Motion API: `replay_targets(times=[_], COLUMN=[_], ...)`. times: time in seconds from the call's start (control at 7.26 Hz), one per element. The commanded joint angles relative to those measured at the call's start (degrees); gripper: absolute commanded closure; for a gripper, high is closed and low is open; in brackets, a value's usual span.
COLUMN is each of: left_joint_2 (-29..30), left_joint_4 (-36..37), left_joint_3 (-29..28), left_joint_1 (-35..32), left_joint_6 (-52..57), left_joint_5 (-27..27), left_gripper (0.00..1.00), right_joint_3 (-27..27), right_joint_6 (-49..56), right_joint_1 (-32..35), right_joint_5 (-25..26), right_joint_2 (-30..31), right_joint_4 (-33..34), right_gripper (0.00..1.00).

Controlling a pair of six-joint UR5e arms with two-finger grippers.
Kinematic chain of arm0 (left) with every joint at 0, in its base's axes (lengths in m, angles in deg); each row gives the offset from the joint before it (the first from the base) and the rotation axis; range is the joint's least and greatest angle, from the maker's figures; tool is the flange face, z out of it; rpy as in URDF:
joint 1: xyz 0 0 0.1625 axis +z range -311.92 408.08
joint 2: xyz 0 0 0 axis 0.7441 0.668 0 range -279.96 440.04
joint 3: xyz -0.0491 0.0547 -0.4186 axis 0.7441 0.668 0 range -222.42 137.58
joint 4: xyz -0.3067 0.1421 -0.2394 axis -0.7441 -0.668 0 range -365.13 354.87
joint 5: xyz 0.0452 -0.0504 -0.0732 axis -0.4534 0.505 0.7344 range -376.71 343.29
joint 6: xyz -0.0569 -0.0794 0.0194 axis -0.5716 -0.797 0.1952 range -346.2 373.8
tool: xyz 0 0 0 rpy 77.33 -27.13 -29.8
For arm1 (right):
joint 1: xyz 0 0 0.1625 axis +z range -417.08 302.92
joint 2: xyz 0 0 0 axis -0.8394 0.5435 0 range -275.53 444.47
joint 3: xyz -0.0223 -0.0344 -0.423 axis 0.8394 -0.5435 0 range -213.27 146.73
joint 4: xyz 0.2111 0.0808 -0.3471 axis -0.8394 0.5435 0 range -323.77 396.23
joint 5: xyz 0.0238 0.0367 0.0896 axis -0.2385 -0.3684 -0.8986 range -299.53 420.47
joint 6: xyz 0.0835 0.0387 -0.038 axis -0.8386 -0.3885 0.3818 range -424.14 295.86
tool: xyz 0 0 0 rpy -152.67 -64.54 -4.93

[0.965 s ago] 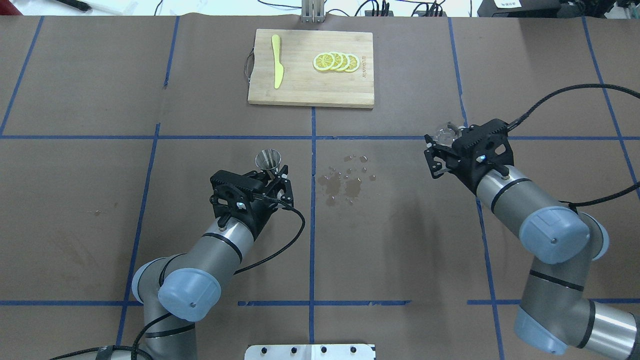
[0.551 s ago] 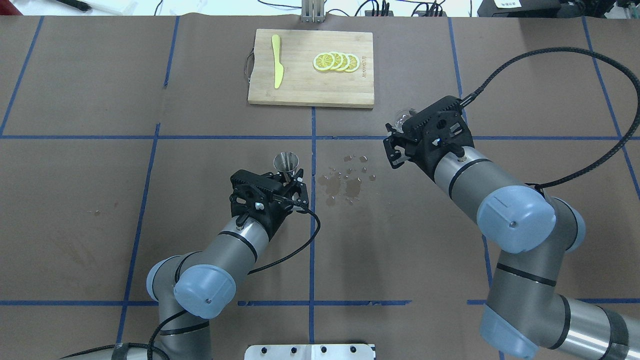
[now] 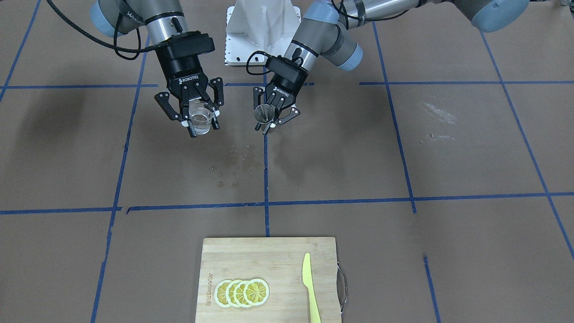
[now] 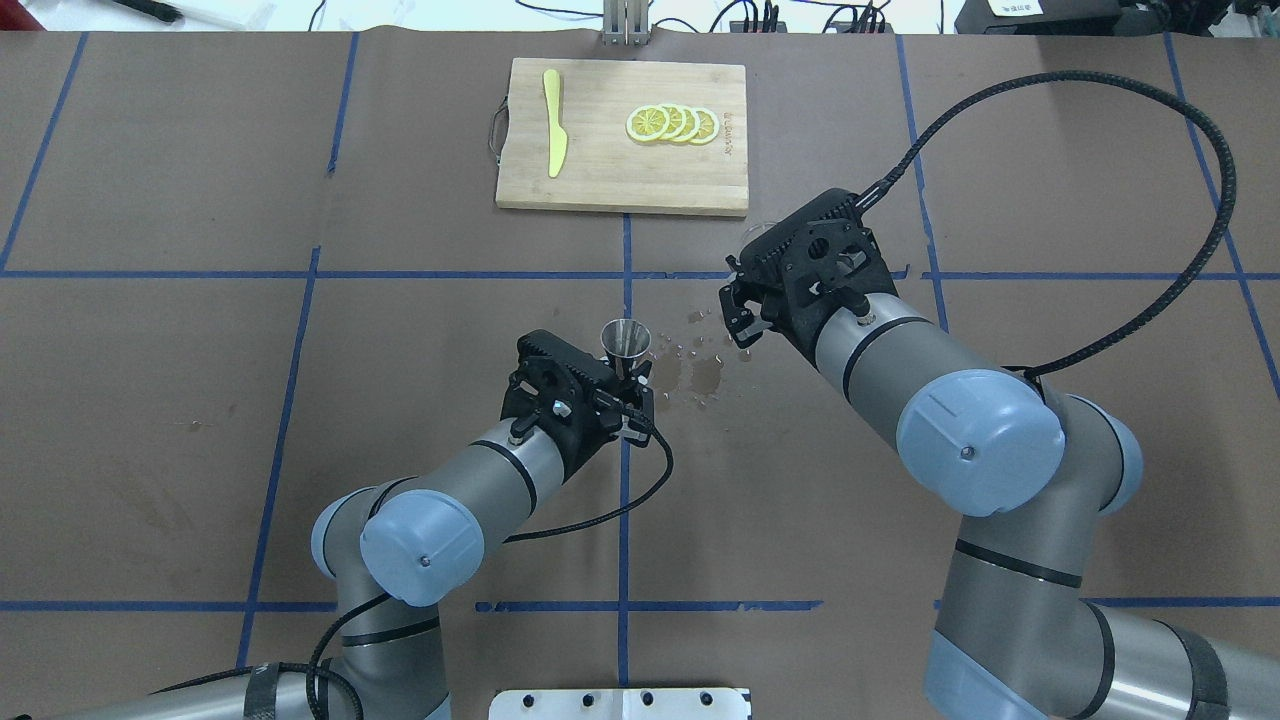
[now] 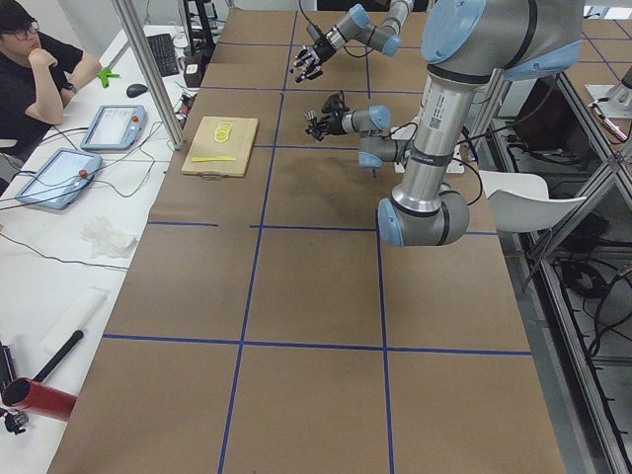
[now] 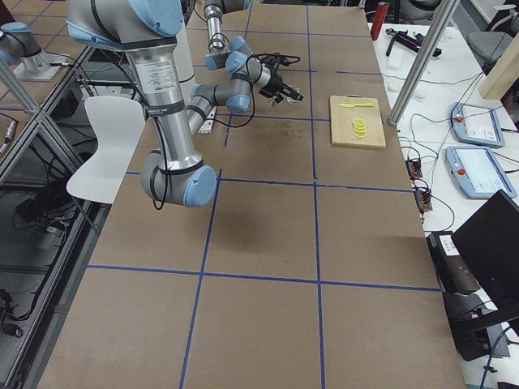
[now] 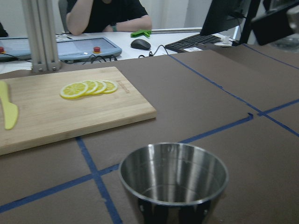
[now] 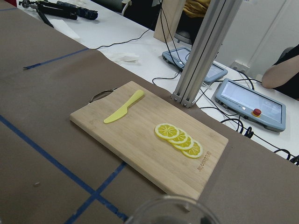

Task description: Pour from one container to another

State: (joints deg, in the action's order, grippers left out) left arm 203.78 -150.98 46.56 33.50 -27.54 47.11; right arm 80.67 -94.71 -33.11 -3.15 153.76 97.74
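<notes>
We see the left jaws clamped on the jigger (image 3: 264, 113), holding it upright with its open cone up, over the bench (image 3: 403, 148) and close to a blue tape line. The right jaws are clamped on the glass (image 3: 200, 117), which is also upright and sits near the jigger without touching it, on the robot's right. Wet spots (image 3: 231, 157) mark the brown paper just beyond both. Farther out lies a cutting board (image 3: 278, 260) carrying lemon slices (image 3: 242, 292) and a yellow knife (image 3: 310, 287).
</notes>
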Motion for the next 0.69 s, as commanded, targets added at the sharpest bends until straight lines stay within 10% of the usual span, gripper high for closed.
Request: replay_targets(times=[0.0, 0.55], left_joint_2=[2.55, 5.1], left_joint_4=[0.3, 0.39], left_joint_3=[-1.26, -4.43], left_joint_1=[-0.27, -0.36], left_joint_6=[1.01, 0.92], left_joint_5=[2.8, 2.8], left_gripper=[1.0, 1.0], right_joint_3=[0.05, 0.4], right_joint_6=[2.19, 9.8], right_joint_1=[-0.24, -0.86], right_joint_5=[-0.28, -0.19], right_joint_2=[-0.82, -0.91], right_joint_4=[1.42, 3.08], right_gripper=[1.0, 1.0])
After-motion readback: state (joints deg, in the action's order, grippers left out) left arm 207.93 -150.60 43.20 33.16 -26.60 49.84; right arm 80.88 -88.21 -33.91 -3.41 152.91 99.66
